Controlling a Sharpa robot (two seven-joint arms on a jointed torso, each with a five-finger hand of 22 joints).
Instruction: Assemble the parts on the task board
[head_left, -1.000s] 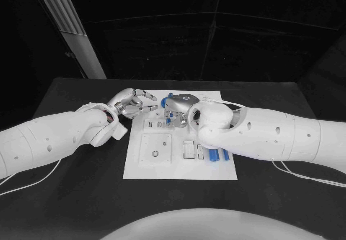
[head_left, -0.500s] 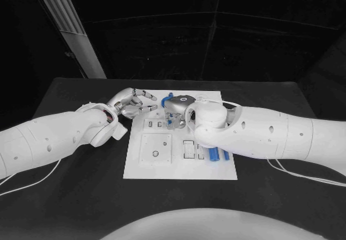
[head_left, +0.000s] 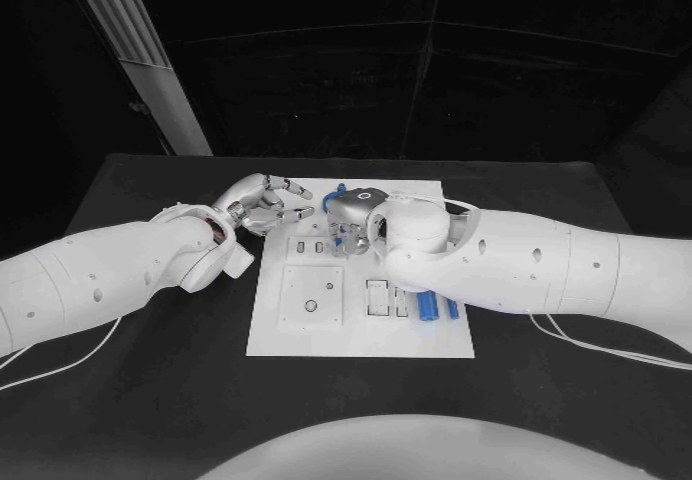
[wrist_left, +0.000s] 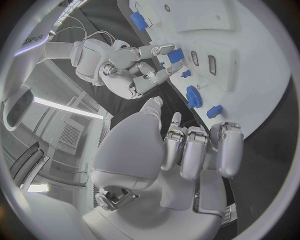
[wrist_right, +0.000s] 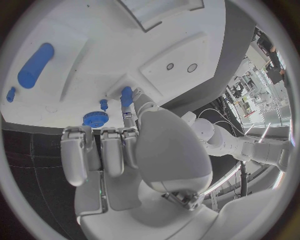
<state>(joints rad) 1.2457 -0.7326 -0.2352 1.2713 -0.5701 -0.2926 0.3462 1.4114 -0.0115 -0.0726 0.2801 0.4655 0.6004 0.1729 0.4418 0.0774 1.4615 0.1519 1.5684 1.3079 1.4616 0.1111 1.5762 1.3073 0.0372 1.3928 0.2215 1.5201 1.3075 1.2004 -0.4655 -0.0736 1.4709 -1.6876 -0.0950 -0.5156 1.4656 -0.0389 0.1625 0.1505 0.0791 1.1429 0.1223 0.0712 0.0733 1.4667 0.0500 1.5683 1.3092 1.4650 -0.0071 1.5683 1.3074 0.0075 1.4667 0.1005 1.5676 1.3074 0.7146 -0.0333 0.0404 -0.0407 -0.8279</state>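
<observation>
- We see the head view dim around the edges, with the room behind the black table (head_left: 159, 380) almost fully dark
- The white task board (head_left: 361, 335) and both white arms catch the most light and look nearly washed out
- A bright strip lamp (wrist_left: 69, 107) glows in the left wrist view
- Both wrist views are fisheye circles in dark frames, bending straight edges and softening detail near the rim

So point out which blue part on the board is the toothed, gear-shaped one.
The round blue gear near the task board edge, beside the right hand; its rim is toothed, unlike the long smooth blue bar.
</observation>
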